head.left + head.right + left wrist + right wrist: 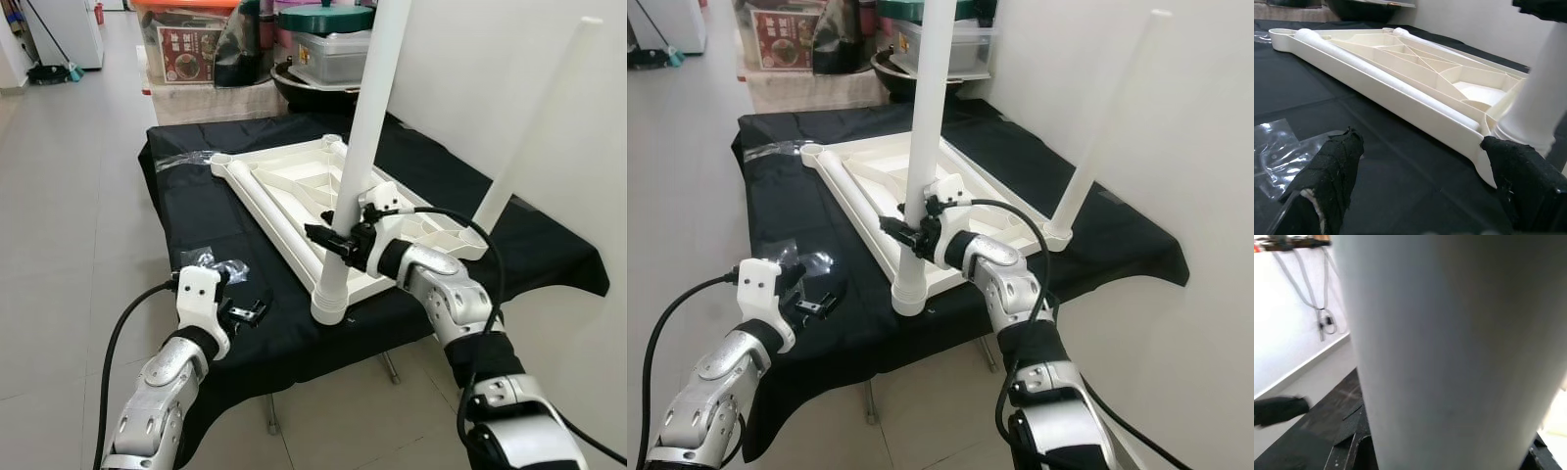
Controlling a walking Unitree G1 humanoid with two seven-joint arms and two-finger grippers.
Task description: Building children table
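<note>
White tabletop (294,201) lies upside down on the black-draped table (186,211); one white leg (361,157) stands upright in its near corner socket, a second leg (534,132) stands at the right corner, a third leg (269,211) lies flat along the left edge; right gripper (338,240) is clenched around the near upright leg; left gripper (245,311) hovers released at the near left table edge, beside a clear plastic bag (211,262); far behind, stacked storage bins (333,49), contents indistinct.

Right pincer (338,245) is clamped with arm raised forward; left pincer (245,311) hovers low, fingers apart.
</note>
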